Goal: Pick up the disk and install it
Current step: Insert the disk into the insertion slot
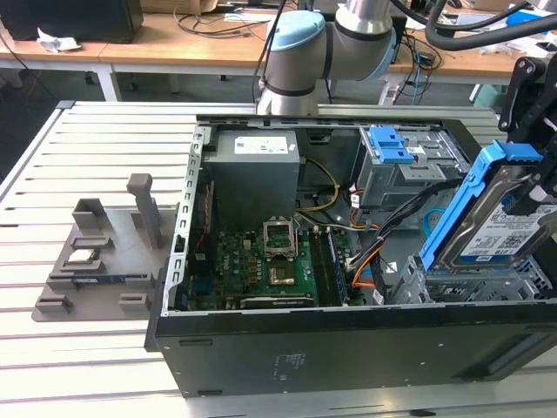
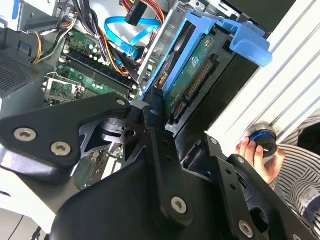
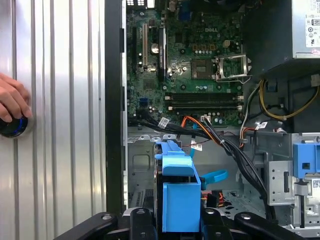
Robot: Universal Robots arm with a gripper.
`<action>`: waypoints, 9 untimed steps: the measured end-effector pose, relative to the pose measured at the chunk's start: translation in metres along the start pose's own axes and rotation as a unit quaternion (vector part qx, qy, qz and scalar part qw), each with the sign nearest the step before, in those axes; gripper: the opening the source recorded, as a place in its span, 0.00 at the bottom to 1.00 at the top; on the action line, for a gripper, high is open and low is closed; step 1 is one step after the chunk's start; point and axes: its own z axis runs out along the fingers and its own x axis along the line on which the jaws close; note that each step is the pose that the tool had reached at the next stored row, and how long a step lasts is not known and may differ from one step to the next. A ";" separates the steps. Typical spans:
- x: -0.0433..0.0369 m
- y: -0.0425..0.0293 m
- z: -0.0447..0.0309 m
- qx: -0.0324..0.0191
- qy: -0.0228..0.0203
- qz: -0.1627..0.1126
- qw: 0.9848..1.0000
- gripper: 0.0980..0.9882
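The gripper (image 3: 174, 220) is pinched onto the disk (image 1: 496, 231) in its blue bracket, a finger on either face. The disk hangs tilted over the drive bay (image 1: 487, 283), in the corner of the computer case (image 1: 261, 344) nearest the camera at the exterior view's right. The bracket's handle end is uppermost and the lower end sits down at the bay mouth. Whether that end already touches the bay's metal I cannot tell.

To seat it well, I judge that the tilt must come out so that the bracket's rails run square with the bay walls. Entered askew, the plastic frame would likely bind. The orange-and-black cable bundle (image 3: 220, 142) and the blue data cable (image 2: 125, 27) lie just beside the bay, toward the motherboard (image 3: 195, 60), and ought to be kept from under the drive. The grip is across the drive's faces, with one fingertip on the metal body.

The arm (image 1: 322, 43) rises behind the case's far edge and reaches round to the exterior view's right. Its wrist is turned so that the fingers point down into the case.

At the table's (image 1: 87, 157) edge beside the case, a person's hand (image 3: 11, 97) rests on a blue-ringed button (image 3: 12, 126).
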 end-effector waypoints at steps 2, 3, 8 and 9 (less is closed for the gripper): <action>-0.0004 -0.0001 0.0019 0.000 0.000 0.000 1.000 0.30; -0.0015 0.0000 0.0026 0.000 0.000 0.000 1.000 0.30; -0.0031 -0.0020 0.0071 0.000 0.000 0.000 1.000 0.30; -0.0032 -0.0021 0.0093 0.000 0.000 0.000 1.000 0.30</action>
